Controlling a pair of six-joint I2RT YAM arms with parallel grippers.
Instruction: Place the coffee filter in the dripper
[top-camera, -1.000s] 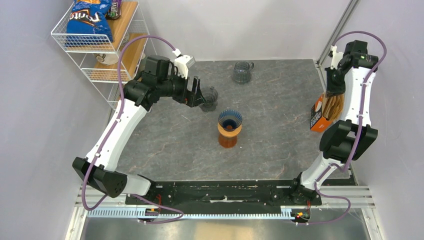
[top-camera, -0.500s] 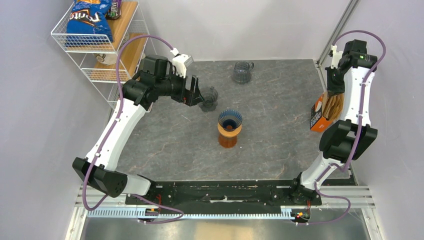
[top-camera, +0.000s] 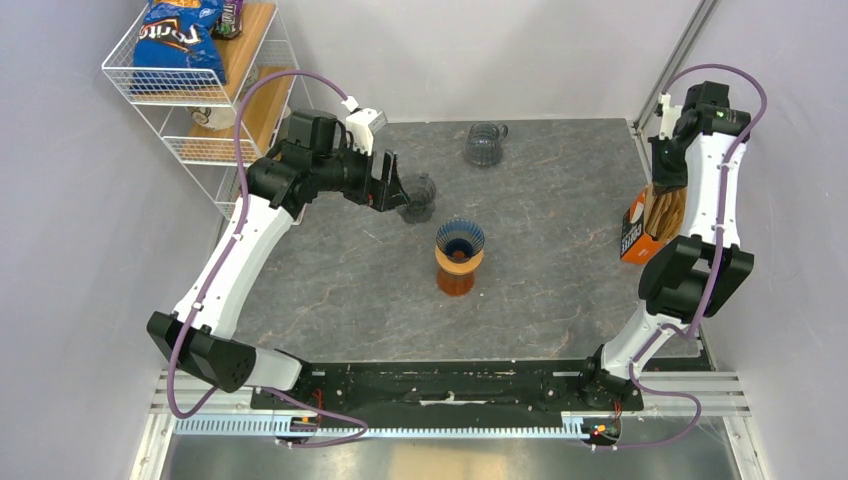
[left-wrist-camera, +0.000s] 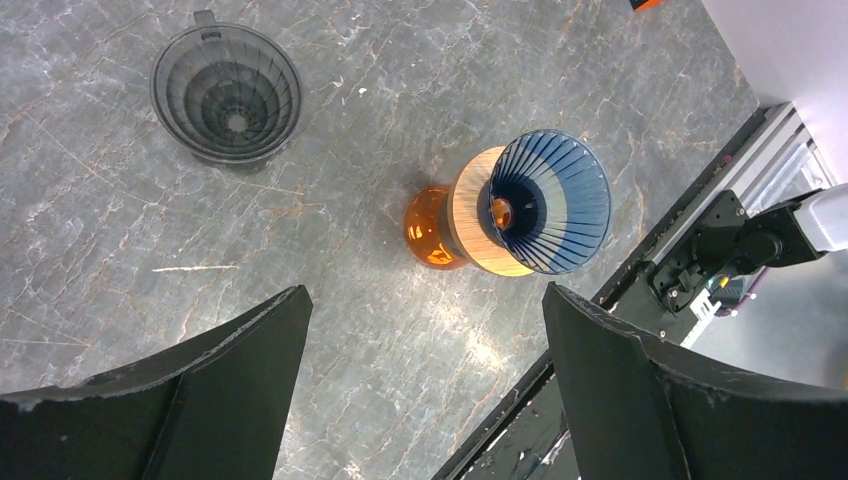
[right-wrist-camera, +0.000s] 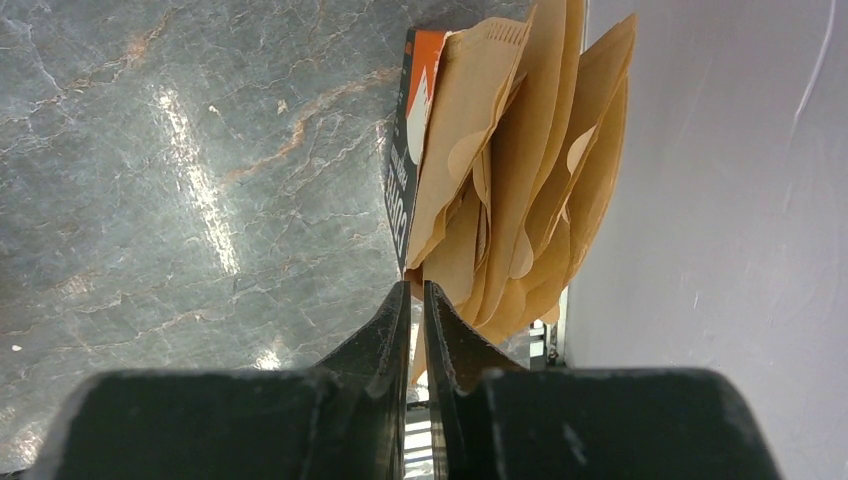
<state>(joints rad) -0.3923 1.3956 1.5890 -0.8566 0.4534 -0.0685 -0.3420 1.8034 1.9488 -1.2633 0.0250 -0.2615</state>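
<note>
A blue ribbed dripper (top-camera: 460, 238) (left-wrist-camera: 545, 200) sits on an orange carafe (top-camera: 456, 277) (left-wrist-camera: 430, 228) at mid table. Brown paper coffee filters (top-camera: 665, 212) (right-wrist-camera: 510, 170) stand fanned in an orange and black box (top-camera: 631, 236) (right-wrist-camera: 404, 170) at the right edge, by the wall. My right gripper (top-camera: 668, 176) (right-wrist-camera: 415, 288) hangs over them. Its jaws are closed to a thin slit, and the tips pinch the near edge of the front coffee filter. My left gripper (top-camera: 392, 181) (left-wrist-camera: 425, 295) hovers wide open and empty behind and left of the dripper.
A smoky glass dripper with a handle (top-camera: 484, 145) (left-wrist-camera: 226, 92) stands at the back. A second dark glass piece (top-camera: 419, 198) sits just under my left gripper. At the back left is a white wire shelf (top-camera: 205, 150) holding a chip bag (top-camera: 180, 35).
The right wrist has held its height over the filter box, its jaws staying almost closed. The left arm and the dripper have barely moved.
</note>
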